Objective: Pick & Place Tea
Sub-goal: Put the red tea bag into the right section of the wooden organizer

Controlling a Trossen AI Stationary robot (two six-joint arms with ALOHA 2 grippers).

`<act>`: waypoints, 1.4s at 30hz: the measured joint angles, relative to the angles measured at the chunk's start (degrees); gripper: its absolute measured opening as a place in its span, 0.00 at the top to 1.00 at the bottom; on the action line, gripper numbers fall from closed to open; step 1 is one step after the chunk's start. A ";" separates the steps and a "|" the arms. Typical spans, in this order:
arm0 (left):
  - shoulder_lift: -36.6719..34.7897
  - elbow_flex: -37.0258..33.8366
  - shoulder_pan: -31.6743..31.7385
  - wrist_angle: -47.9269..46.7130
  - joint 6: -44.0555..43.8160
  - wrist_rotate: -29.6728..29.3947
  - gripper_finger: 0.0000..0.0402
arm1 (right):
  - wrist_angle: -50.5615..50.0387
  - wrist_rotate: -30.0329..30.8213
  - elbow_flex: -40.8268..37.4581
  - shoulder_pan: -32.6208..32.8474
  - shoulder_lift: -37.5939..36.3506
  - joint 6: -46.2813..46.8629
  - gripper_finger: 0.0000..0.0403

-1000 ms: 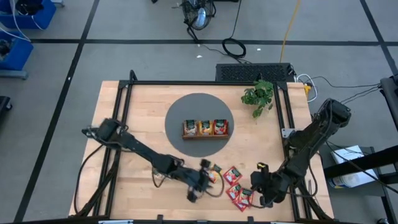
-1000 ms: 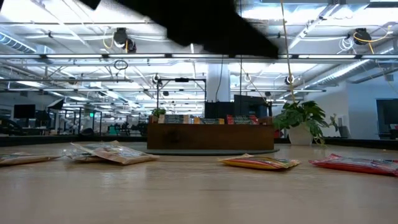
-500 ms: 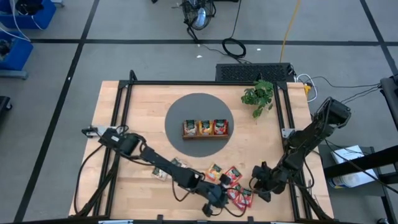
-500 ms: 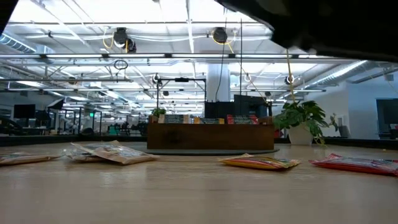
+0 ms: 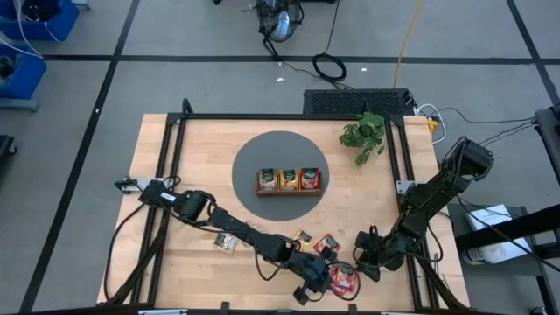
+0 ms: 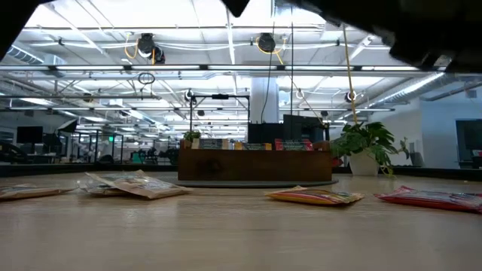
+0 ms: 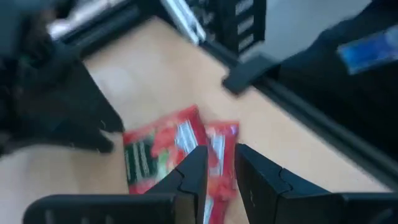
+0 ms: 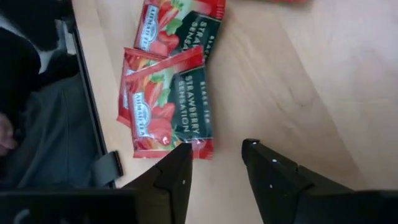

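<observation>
Tea sachets lie scattered along the near edge of a wooden table [image 5: 192,149], while others stand sorted in a brown three-compartment tray [image 5: 289,181] on a round grey mat [image 5: 280,153] at the table's middle. Reaching across from the left, the left tool [image 5: 317,282] hangs over a pair of overlapping red strawberry sachets [image 5: 344,278], its two fingers [image 7: 194,180] slightly apart and holding nothing. Just beside them on the right, the right tool [image 5: 366,261] points down at the same red sachets, fingers [image 8: 180,171] parted and empty. Another red sachet [image 5: 326,246] and an orange-yellow sachet [image 5: 304,237] lie nearby; more sachets rest farther left. A potted plant [image 5: 364,134] stands at the far right.
</observation>
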 joint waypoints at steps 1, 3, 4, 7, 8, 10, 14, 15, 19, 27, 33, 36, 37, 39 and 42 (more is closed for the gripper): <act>0.35 0.45 0.13 0.01 0.04 1.32 0.78 | 0.36 0.00 0.00 -0.04 0.02 0.13 0.66; 0.85 1.38 0.36 -0.78 -0.02 3.38 0.78 | 1.08 0.02 0.00 -0.06 0.03 0.17 0.66; 0.93 1.51 0.46 -1.59 -0.05 4.24 0.78 | 1.50 0.10 0.00 -0.07 0.04 0.17 0.67; 1.21 1.75 0.95 -0.83 -0.05 6.35 0.78 | 2.84 1.23 0.02 -0.03 0.47 0.08 0.67; 1.21 1.77 1.21 -0.71 -0.05 6.49 0.78 | 3.11 1.31 0.02 0.11 0.67 0.24 0.67; 1.36 1.77 1.87 -1.05 -0.16 6.54 0.78 | 4.47 1.20 0.02 0.17 2.02 0.52 0.67; 3.14 1.68 3.65 -2.20 -2.24 6.78 0.78 | 8.08 1.35 0.11 0.22 5.52 0.81 0.67; 3.68 1.68 4.17 -1.89 -2.97 7.00 0.78 | 9.29 1.53 0.13 0.22 6.57 0.83 0.67; 4.23 1.72 5.39 -3.52 -3.76 7.25 0.78 | 12.14 1.71 0.24 0.20 9.00 0.37 0.67; 3.94 1.88 6.47 -10.89 -5.00 6.14 0.78 | 12.70 4.31 0.28 -1.47 9.55 -2.96 0.67; 3.81 1.96 6.53 -12.84 -4.91 3.33 0.78 | 13.45 4.20 0.20 -3.75 9.45 -8.82 0.67; 3.51 1.91 6.51 -13.05 -4.04 3.09 0.78 | 13.51 4.18 0.13 -4.70 9.10 -10.51 0.67; 3.22 1.84 6.47 -13.57 -3.51 2.68 0.78 | 13.46 4.18 0.10 -4.89 8.94 -11.08 0.67; 2.73 1.78 6.14 -13.57 -2.93 1.77 0.78 | 13.12 4.11 0.02 -5.31 8.35 -12.97 0.67; 0.99 1.53 5.13 -15.16 -0.65 -2.08 0.78 | 12.37 4.15 -0.09 -6.33 7.00 -14.92 0.67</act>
